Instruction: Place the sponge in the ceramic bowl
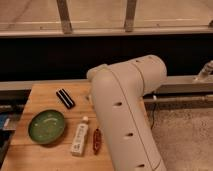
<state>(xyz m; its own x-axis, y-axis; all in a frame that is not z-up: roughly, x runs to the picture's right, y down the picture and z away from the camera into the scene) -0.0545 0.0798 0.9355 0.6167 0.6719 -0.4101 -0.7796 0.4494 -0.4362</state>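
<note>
The ceramic bowl (46, 126) is green, round and shallow, and it sits on the left part of the wooden table (42, 95) with nothing visible inside. The sponge is hidden from view. My arm's large white link (125, 110) fills the middle of the camera view and covers the right side of the table. My gripper does not show anywhere; it lies behind or beyond that link.
A black block with a white stripe (65, 98) lies behind the bowl. A white bottle (79, 137) and a thin red-brown object (96, 141) lie to the bowl's right, close to the arm. A dark wall and a metal rail run behind the table.
</note>
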